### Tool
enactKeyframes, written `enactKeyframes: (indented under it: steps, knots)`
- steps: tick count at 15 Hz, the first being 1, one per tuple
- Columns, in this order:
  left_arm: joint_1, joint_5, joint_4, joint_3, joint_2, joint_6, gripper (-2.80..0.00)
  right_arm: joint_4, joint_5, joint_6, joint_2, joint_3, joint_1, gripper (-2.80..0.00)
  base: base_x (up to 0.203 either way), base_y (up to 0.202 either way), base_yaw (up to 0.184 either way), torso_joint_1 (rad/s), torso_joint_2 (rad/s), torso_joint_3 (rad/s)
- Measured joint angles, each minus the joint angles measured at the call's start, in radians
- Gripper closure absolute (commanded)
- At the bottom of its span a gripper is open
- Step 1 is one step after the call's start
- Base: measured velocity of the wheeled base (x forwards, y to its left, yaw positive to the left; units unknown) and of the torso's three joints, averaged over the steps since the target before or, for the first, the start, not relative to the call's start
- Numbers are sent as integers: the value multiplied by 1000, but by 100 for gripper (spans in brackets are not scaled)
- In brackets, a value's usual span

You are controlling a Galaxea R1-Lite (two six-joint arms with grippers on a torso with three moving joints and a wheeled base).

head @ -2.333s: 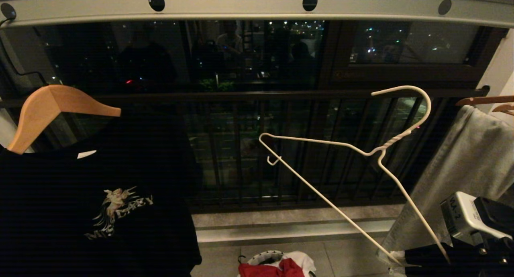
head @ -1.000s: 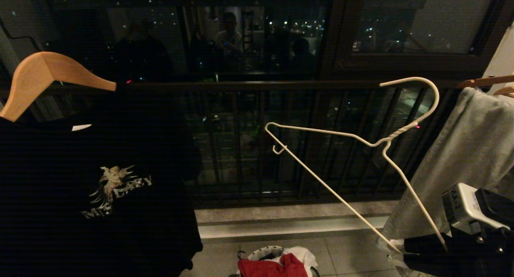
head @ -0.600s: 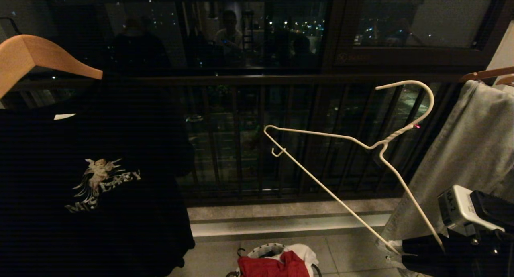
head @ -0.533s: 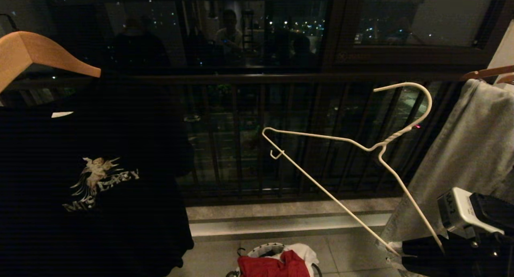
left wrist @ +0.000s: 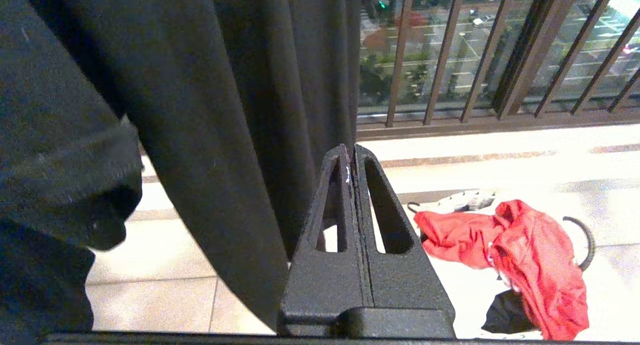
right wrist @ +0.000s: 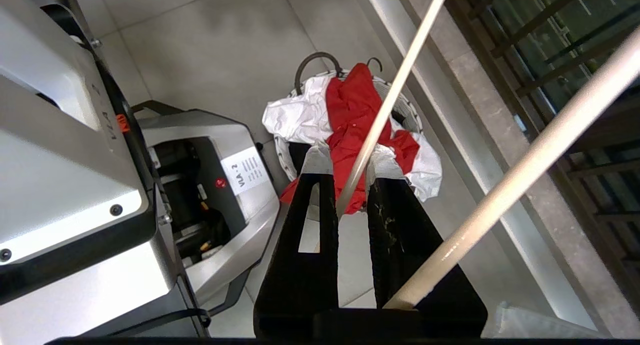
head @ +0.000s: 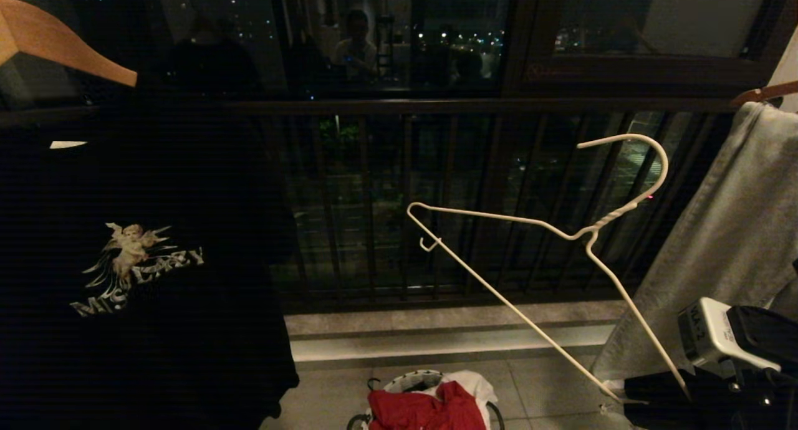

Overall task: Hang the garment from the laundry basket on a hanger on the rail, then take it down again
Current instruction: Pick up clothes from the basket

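Observation:
The red garment lies crumpled over a white cloth in the laundry basket on the floor; it also shows in the left wrist view and the right wrist view. My right gripper at the lower right is shut on the bottom corner of the white wire hanger. The hanger stands tilted in the air, hook up. Its wire runs between the right gripper fingers, above the basket. My left gripper is shut and empty, low beside the black T-shirt. The rail is out of view.
A black T-shirt with an angel print hangs at left on a wooden hanger. A grey cloth hangs at right. A dark balcony railing runs behind. My own base stands close to the basket.
The whole head view has shifted as the camera sank: the rail left the top and more of the basket shows. The hanger stays held in my right gripper as before.

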Motion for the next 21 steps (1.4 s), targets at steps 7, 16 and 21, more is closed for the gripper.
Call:
enactKeyframes:
  steps: [7,16,21]
  knots:
    - [0,0,0,0,0,0,0,-11,0,-29,0,15,0,0,0,0,0,-208,491,279]
    - [0,0,0,0,0,0,0,-14,0,-40,-2,24,1,0,0,0,0,-201,518,315]
    - [0,0,0,0,0,0,0,-14,1,-44,-1,25,1,0,0,0,0,-155,478,323]
